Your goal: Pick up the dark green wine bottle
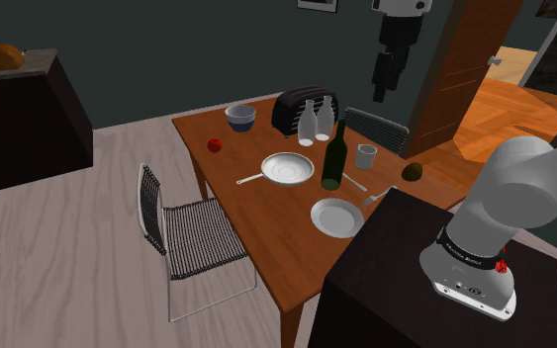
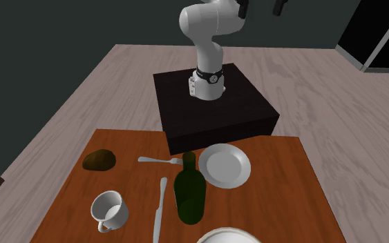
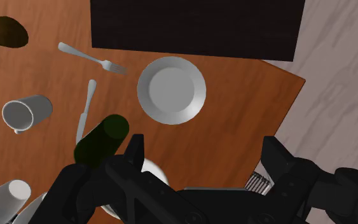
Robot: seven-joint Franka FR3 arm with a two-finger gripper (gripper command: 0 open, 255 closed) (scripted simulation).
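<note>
Dark green bottle (image 1: 333, 158) standing upright beside white plate (image 1: 337, 217); likely heavy, slick, breakable. My tool (image 3: 206, 149) hovering above, gaping wide; I'm favouring grip across body.

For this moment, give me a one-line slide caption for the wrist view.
Open gripper above the table, dark green wine bottle standing among plate, knife, fork and mug.
</note>
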